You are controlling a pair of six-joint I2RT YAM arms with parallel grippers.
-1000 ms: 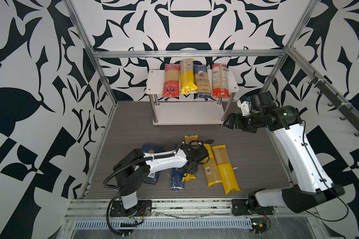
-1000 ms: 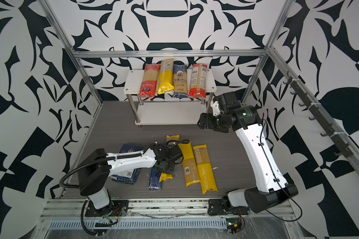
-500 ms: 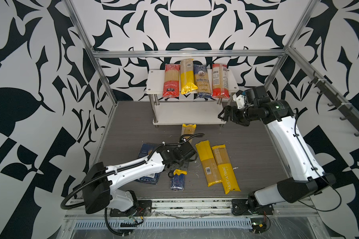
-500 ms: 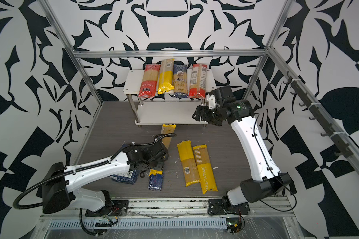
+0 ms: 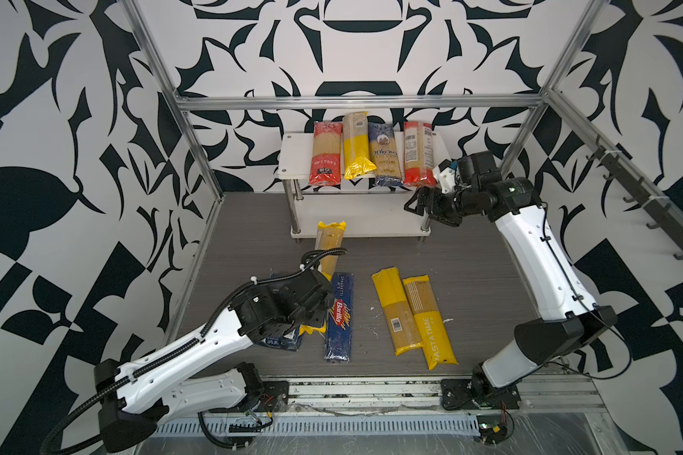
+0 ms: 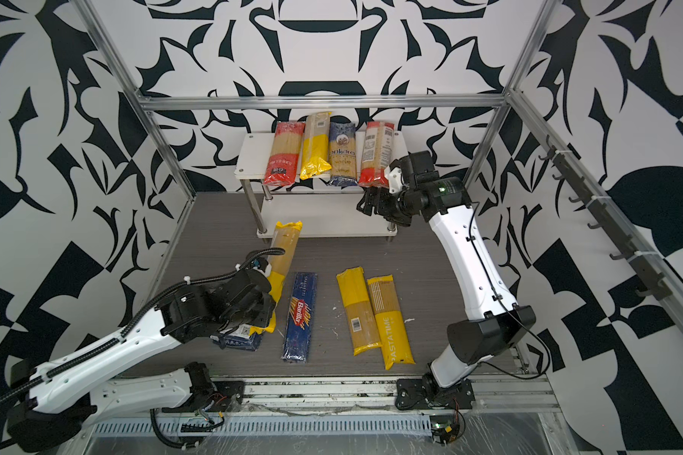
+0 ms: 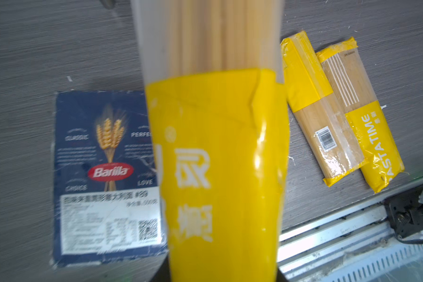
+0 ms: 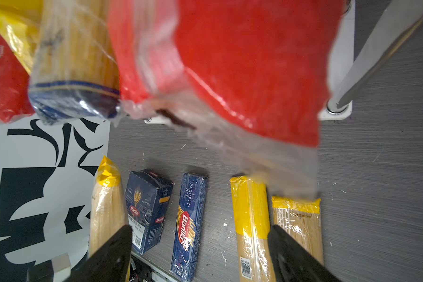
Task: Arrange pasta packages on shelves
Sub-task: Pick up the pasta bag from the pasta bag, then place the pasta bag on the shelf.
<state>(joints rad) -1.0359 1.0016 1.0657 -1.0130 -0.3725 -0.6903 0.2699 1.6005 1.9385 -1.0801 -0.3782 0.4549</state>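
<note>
The shelves (image 5: 292, 159) stand at the back, with several pasta packages side by side on the top board: a red bag (image 5: 326, 157), a yellow one (image 5: 355, 151), a blue one (image 5: 385, 157) and a red one (image 5: 418, 157). My left gripper (image 5: 312, 311) is shut on a yellow spaghetti bag (image 5: 328, 244) (image 7: 217, 158), held off the floor with its far end pointing at the shelves. My right gripper (image 5: 415, 203) (image 8: 200, 229) hangs open and empty just in front of the right-hand red bag (image 8: 242, 61).
On the floor lie a wide blue Barilla pack (image 7: 103, 171) partly under my left arm, a slim blue Barilla box (image 5: 340, 315) and two yellow bags (image 5: 397, 311) (image 5: 428, 319). Aluminium frame bars (image 5: 355, 103) and patterned walls enclose the floor.
My left gripper has pulled left with the yellow bag, which has come up off the floor. My right gripper has moved in to the top shelf's right front corner.
</note>
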